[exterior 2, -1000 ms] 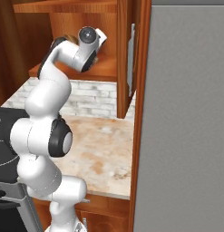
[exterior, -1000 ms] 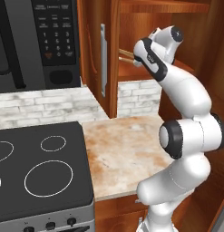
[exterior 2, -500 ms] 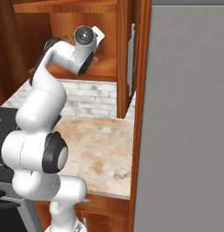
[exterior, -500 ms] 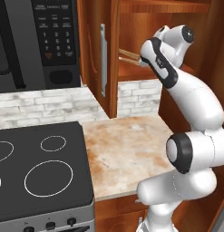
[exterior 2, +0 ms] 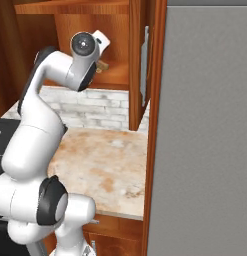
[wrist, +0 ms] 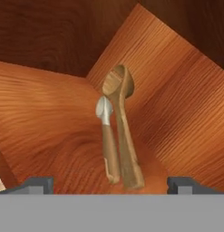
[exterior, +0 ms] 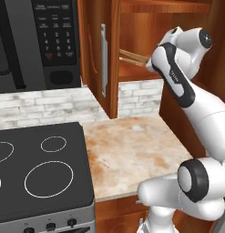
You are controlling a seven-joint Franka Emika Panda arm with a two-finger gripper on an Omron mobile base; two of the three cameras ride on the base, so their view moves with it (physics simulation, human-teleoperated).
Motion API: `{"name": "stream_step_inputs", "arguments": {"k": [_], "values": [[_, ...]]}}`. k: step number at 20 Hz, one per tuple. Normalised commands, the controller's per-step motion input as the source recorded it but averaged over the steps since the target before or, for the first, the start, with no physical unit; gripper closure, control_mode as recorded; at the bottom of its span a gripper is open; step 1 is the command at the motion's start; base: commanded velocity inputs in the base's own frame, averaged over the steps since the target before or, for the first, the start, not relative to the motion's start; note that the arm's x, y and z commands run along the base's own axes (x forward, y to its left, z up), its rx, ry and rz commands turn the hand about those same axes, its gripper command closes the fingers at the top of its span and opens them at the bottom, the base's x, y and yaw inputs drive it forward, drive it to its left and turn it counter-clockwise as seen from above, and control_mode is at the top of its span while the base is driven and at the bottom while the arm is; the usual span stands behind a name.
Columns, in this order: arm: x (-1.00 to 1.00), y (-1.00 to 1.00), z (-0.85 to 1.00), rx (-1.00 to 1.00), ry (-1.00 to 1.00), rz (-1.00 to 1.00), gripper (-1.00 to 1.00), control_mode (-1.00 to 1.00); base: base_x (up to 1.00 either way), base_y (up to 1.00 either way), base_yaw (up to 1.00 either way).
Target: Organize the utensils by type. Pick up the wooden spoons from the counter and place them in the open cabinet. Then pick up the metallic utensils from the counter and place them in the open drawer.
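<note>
Two wooden spoons (wrist: 119, 136) lie side by side on the cabinet shelf (wrist: 45, 131), bowls pointing into the back corner. The left spoon's bowl looks pale. My gripper (wrist: 109, 183) is open, its fingertips (wrist: 38, 183) spread wide on either side of the handle ends and touching neither spoon. From the left base view, the spoon handles (exterior: 132, 57) lie inside the open cabinet (exterior: 145, 32) just beside my wrist. The beige marbled counter (exterior: 132, 145) lies below.
The cabinet door with its silver bar handle (exterior: 103, 63) stands open left of my hand. A black cooktop (exterior: 36, 173) and a microwave (exterior: 50, 41) are at the left. A tall grey refrigerator side (exterior 2: 210, 125) walls off the right.
My arm's upper links have swung down while the hand stays at the cabinet's mouth. The spoons lie still on the shelf.
</note>
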Motion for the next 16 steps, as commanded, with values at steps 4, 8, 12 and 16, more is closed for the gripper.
{"name": "stream_step_inputs", "arguments": {"k": [4, 8, 12, 16], "values": [[-0.82, 0.0, 0.15, 0.03, 0.0, 0.0, -1.0, -1.0, 0.0, 0.0, 0.0], [-0.86, 0.0, 0.04, 0.03, 0.0, 0.0, -1.0, -1.0, 0.0, 0.0, 0.0], [-0.98, 0.08, 0.0, 0.0, 0.0, 0.0, -1.0, -1.0, 0.0, 0.0, 0.0], [-1.0, 0.07, 0.0, 0.01, 0.01, 0.0, -1.0, -1.0, 0.0, 0.0, 0.0]]}}
